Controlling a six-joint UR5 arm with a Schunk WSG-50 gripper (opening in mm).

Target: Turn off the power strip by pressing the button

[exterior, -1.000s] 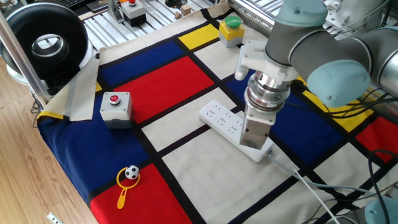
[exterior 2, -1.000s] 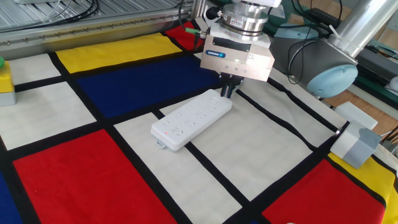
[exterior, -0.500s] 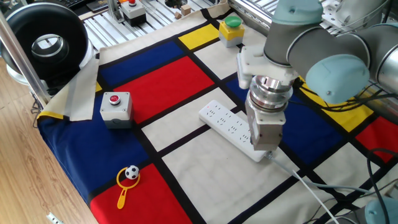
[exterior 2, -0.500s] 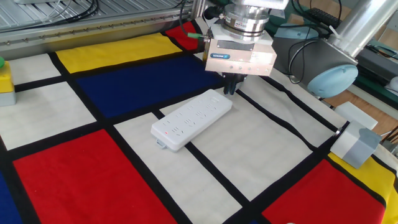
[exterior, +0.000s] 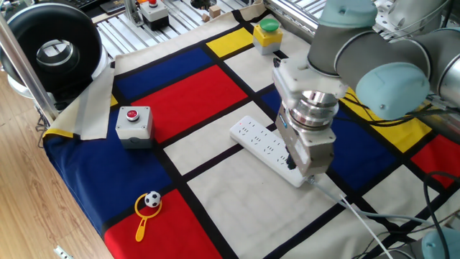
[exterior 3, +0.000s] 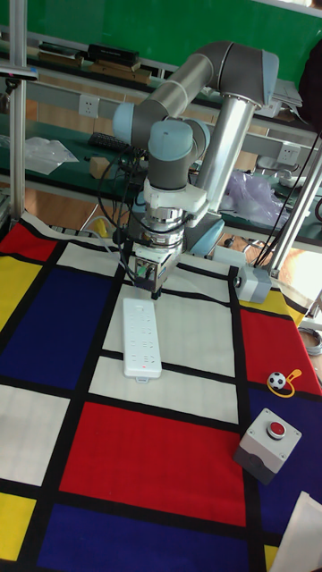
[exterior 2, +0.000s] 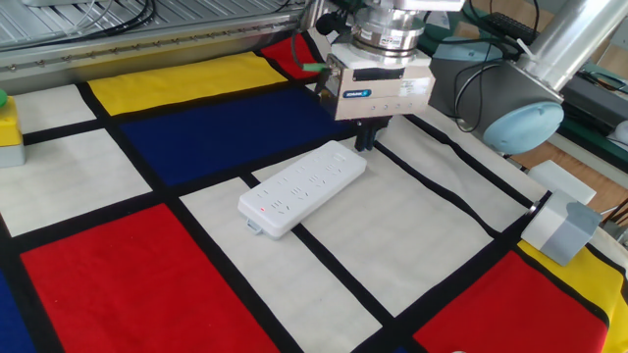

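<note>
The white power strip [exterior: 260,142] [exterior 2: 299,186] [exterior 3: 141,338] lies flat on a white panel of the checked cloth, and its white cable [exterior: 359,216] leaves from the end under the arm. My gripper [exterior: 293,165] [exterior 2: 364,145] [exterior 3: 150,288] points straight down over that cable end. Its dark fingers [exterior 2: 364,135] show as one stub with no gap, so it is shut on nothing. Whether the tips touch the casing I cannot tell. The button is too small and faint to make out, and the gripper hides part of that end.
A red button on a grey box [exterior: 134,121] [exterior 3: 273,438] stands to one side. A green button on a yellow box [exterior: 267,34] sits at the cloth's far edge. A small ball toy [exterior: 149,201], a grey block [exterior 2: 561,227] and a black round device [exterior: 50,50] are nearby.
The gripper has turned about its wrist axis and shifted slightly along the cable end of the strip. The strip has not moved.
</note>
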